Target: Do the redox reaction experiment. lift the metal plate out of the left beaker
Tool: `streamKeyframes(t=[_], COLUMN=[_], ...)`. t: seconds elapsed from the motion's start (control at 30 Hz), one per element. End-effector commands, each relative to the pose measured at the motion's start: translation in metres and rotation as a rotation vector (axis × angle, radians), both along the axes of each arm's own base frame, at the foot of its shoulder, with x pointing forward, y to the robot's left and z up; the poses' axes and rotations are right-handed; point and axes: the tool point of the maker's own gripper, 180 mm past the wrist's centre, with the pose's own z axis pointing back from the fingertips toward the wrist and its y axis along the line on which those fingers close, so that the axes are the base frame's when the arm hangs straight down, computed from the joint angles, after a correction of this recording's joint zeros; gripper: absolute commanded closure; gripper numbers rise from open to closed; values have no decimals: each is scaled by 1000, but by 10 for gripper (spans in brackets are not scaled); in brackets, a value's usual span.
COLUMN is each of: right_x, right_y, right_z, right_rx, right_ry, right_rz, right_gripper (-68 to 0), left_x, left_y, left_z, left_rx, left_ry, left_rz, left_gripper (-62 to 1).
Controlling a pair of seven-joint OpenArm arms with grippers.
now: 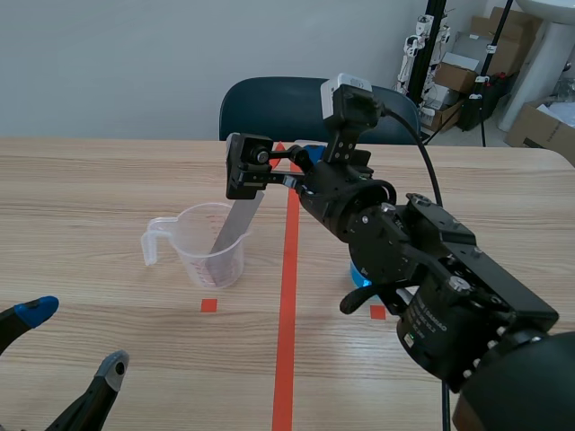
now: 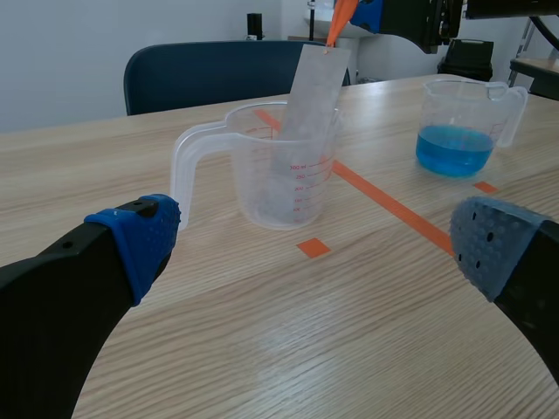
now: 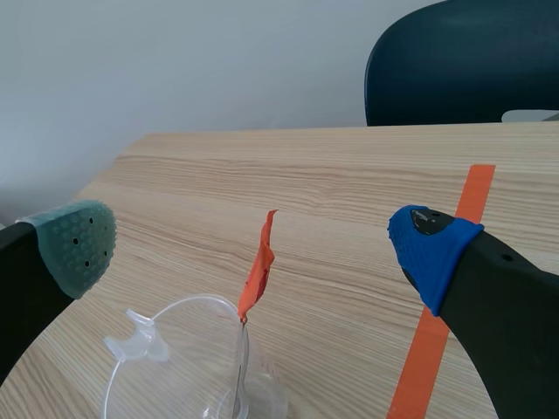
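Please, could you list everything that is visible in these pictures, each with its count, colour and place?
clear beaker: 1, clear plastic with red scale, left of the tape line
metal plate: 1, grey, leaning inside the clear beaker
orange tab: 1, orange, on the plate's top edge
second beaker: 1, clear with blue liquid, right of the tape line
table: 1, light wood, under everything
chair: 1, dark blue, behind the table
boxes: several, brown, far right background
left gripper: 1, black, open, low, in front of the clear beaker
right gripper: 1, black, open, above the clear beaker, a finger on each side of the tab, not touching
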Motion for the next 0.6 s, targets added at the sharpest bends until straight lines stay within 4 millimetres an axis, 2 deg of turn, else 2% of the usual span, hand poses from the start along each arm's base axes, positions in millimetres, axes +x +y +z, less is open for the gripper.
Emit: streamKeyframes(t=[0.0, 0.23, 0.43, 0.57], right_x=[5, 0, -6, -12], right_y=[4, 13, 15, 13], right_z=[20, 17, 8, 0], right_rx=[26, 19, 13, 18], right_ry=[-50, -45, -22, -11], right_rz=[2, 23, 32, 24], right_gripper=[-679, -679, -549, -524], left_x=[4, 5, 5, 5], left_y=[-2, -2, -2, -2], left_z=[8, 8, 9, 9], left_rx=[-21, -20, -19, -19], left_ry=[-32, -33, -35, -35], left_rz=[5, 4, 4, 4], left_gripper=[-623, -623, -623, -623])
